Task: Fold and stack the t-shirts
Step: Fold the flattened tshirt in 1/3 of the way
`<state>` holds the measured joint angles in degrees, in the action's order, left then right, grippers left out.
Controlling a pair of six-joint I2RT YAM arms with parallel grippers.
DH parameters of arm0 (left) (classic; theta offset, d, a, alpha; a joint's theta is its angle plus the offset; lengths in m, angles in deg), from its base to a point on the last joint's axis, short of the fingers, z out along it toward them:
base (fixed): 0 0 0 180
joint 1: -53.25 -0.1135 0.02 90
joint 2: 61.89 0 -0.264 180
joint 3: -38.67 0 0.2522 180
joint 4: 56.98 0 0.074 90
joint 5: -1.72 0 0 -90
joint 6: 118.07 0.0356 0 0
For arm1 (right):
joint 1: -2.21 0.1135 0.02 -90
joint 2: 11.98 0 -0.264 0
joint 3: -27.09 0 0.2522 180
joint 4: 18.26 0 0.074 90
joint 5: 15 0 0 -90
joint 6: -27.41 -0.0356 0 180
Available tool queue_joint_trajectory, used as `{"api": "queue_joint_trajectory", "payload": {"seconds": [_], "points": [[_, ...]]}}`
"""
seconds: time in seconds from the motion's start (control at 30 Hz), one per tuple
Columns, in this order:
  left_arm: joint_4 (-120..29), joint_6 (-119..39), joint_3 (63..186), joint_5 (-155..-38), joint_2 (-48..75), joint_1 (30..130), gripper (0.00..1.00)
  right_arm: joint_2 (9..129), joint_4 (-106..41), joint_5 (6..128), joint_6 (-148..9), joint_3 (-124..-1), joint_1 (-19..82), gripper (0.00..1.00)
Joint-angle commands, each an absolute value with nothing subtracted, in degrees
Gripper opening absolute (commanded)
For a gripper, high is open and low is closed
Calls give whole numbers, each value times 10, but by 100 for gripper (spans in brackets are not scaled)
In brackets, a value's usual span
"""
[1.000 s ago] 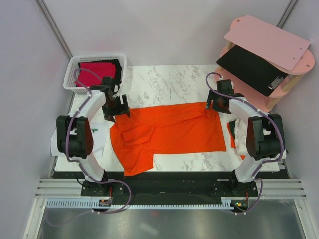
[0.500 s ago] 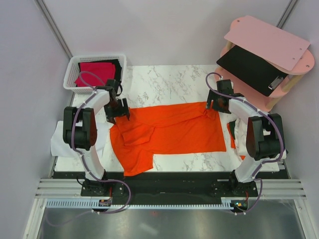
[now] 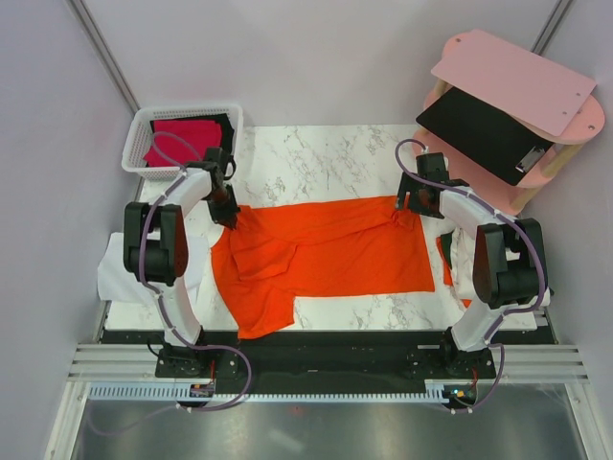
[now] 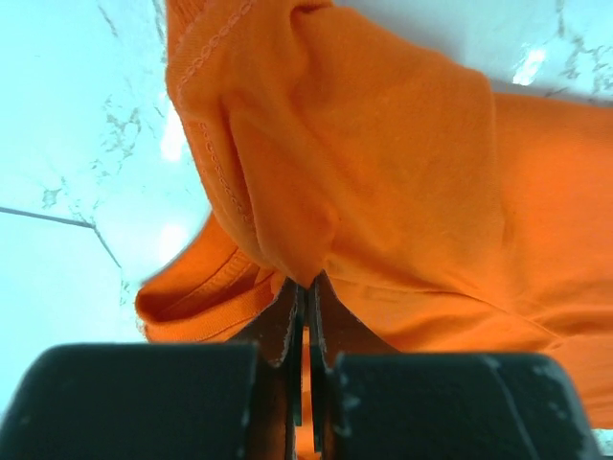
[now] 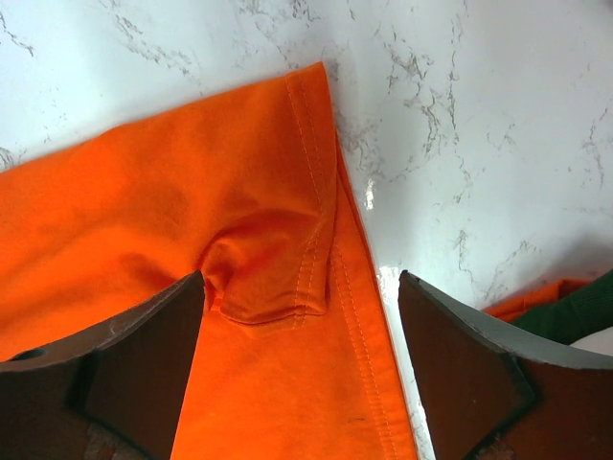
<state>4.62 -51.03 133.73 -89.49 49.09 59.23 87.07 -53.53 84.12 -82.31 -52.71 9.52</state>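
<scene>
step: gripping far corners of orange t-shirt (image 3: 326,254) | left end effector (image 4: 306,287) pinching it | right end effector (image 5: 299,287) spread, should close next

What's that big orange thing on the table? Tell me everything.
It is a bright orange t-shirt of soft cloth with stitched hems, lying spread out sideways and wrinkled on the marble table, one sleeve pointing toward the near edge. The left pincer is shut on a raised fold near its collar; the right pincer stands open over the opposite hem corner.
</scene>
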Motion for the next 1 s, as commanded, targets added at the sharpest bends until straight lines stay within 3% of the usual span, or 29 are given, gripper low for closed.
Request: {"api": "queue_joint_trajectory", "payload": {"seconds": [0.0,0.57,0.97], "points": [[35,-512,1376,-862,430,589,2,861,-523,849,-822,-527,93,89],[35,-505,1530,-865,552,573,2,858,-509,829,-827,-514,89,80],[42,-503,1614,-841,627,569,2,845,-513,824,-824,-509,88,80]]}}
